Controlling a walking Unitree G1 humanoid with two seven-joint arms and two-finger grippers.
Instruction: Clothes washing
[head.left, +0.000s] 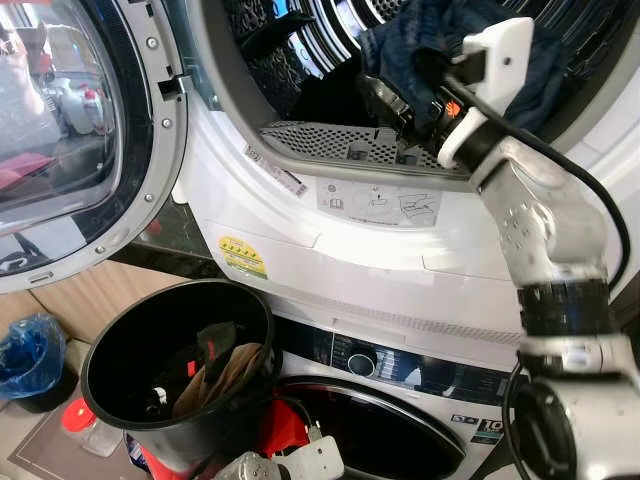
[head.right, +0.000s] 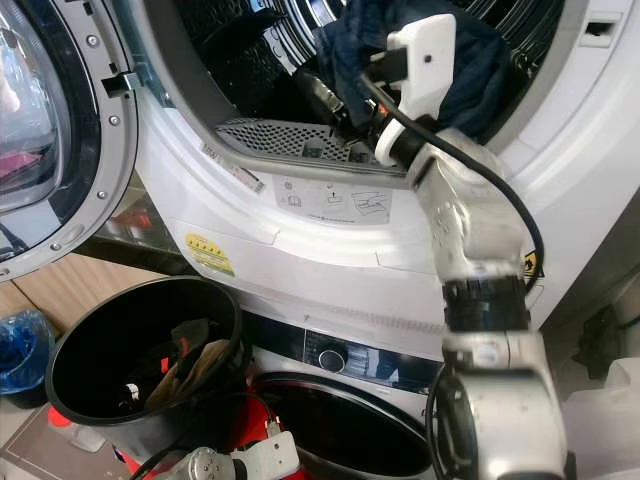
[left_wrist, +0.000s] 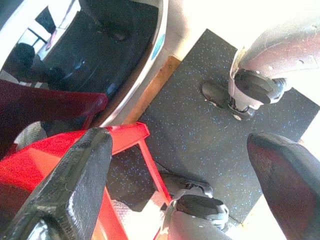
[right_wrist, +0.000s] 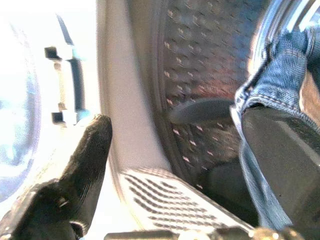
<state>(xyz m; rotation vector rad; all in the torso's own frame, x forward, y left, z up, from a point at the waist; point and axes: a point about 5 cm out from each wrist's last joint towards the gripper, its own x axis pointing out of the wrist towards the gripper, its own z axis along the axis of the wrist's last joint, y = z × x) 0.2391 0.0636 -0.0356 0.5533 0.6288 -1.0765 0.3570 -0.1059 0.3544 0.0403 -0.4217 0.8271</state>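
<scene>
We judge the denim garment (head.left: 430, 45) to be soft, limp and fairly heavy for cloth, likely to drape and snag on the door rim; a bunched fold or a seam offers the surest hold. It is dark blue jeans fabric with pale stitching, hanging crumpled at the mouth of the upper drum (head.right: 260, 40). The right gripper (head.left: 400, 105) is at the drum opening, fingers spread, one beside the cloth, nothing clamped. The left gripper (left_wrist: 175, 175) hangs idle and open over the floor mat (left_wrist: 210, 115). A black bucket (head.left: 110, 350) holding more clothes stands below
</scene>
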